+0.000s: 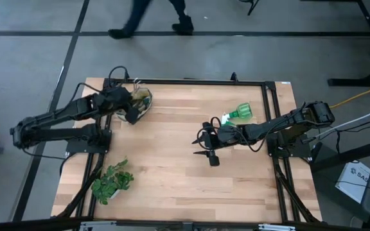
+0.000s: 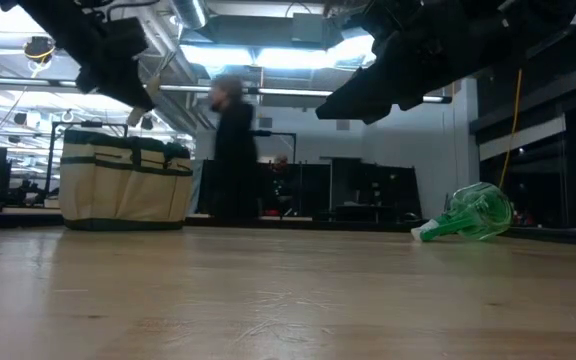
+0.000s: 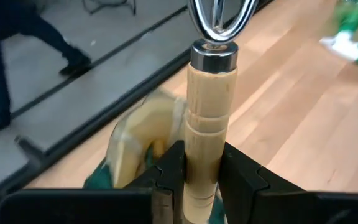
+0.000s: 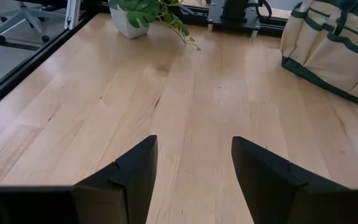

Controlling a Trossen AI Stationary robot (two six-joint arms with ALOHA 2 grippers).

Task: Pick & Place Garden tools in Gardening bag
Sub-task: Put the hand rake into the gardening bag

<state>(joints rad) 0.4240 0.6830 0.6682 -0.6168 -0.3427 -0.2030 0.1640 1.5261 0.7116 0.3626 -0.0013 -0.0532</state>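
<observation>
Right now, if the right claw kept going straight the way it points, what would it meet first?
Nothing nearby: the open right claw faces bare table. Farther along stands the potted plant, slightly to one side; the gardening bag sits off to the other. Depth is uncertain.

From my remote seat I see a leafy plant [image 1: 112, 182] in a white pot [image 4: 128, 25] on the wooden table [image 1: 172, 173], well ahead of the right fingers across bare boards. Beyond the table a person [image 2: 234, 150] in dark clothes walks past (blurred, so I can tell little more), legs [image 1: 151, 19] showing on the grey floor. An office chair [image 4: 22, 15] stands off the table's edge.
</observation>
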